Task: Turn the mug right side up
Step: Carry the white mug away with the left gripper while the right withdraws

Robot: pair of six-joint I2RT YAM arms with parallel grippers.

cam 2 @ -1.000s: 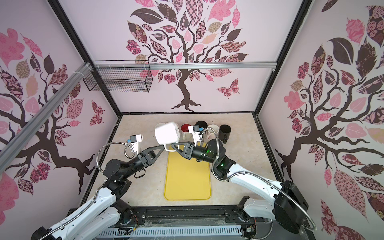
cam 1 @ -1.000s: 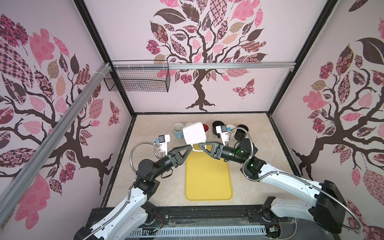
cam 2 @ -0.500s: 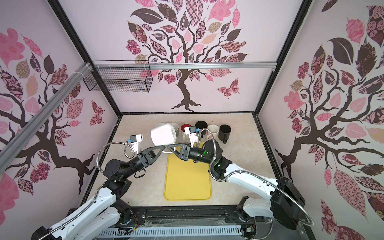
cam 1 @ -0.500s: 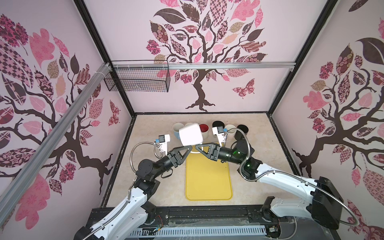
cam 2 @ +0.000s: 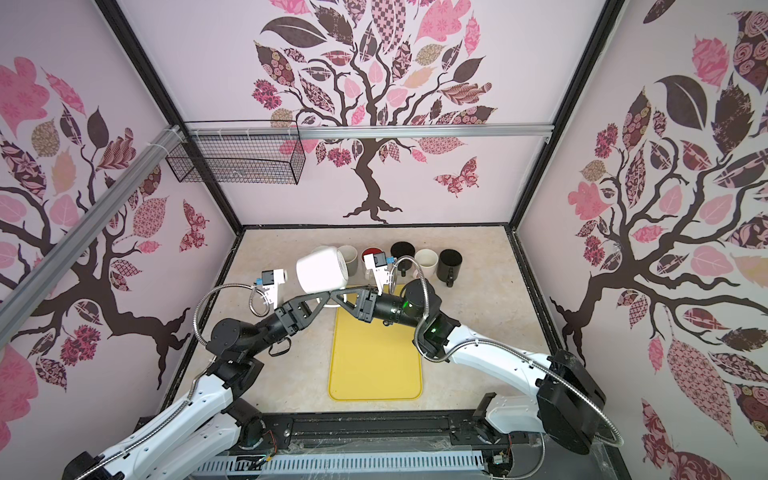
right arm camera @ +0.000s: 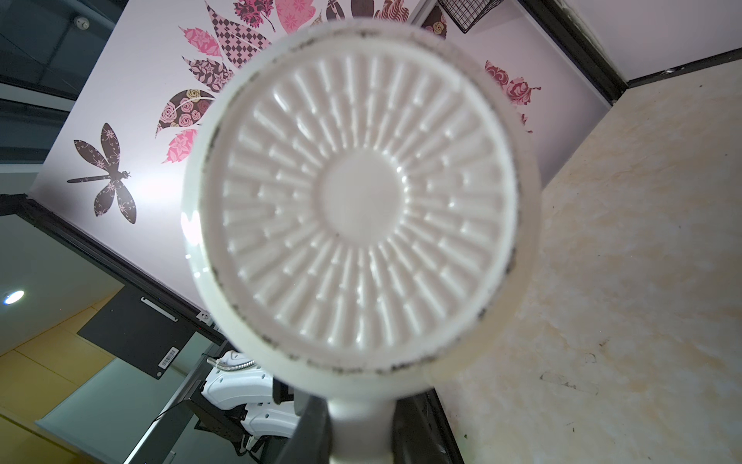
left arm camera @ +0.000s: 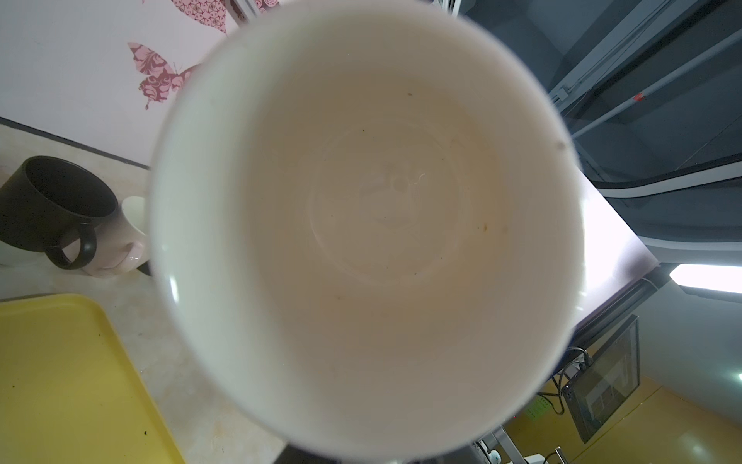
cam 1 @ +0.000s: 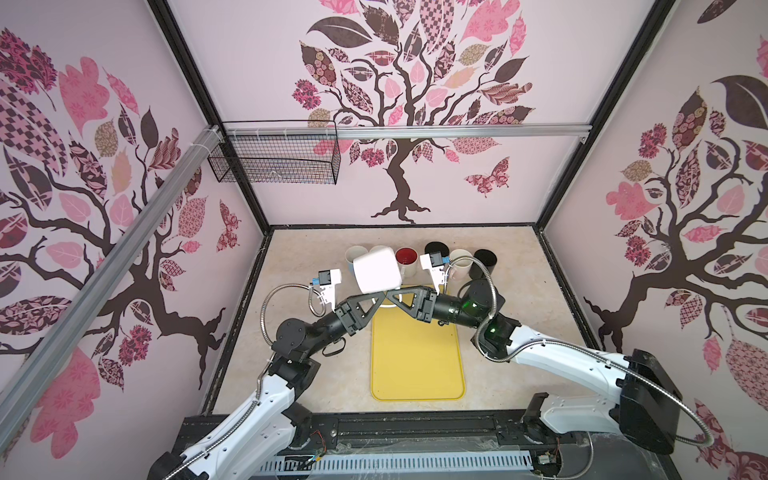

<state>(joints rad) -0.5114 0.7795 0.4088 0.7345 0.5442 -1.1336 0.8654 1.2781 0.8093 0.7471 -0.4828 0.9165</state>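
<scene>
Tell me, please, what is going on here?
A white mug is in the air near the far end of the yellow tray, on its side: mouth toward the left arm, base toward the right arm. The right arm's jaws are shut on its handle; the left arm's jaws are at it too, grip unclear.

white mug [cam 1: 376, 270] up in air, tilted, over far end of yellow tray [cam 1: 415, 365]. left gripper [cam 1: 379, 296] and right gripper [cam 1: 394, 296] meet tip to tip at its handle. row of mugs [cam 1: 460, 262] behind, wire basket [cam 1: 274, 160] on back wall.
</scene>
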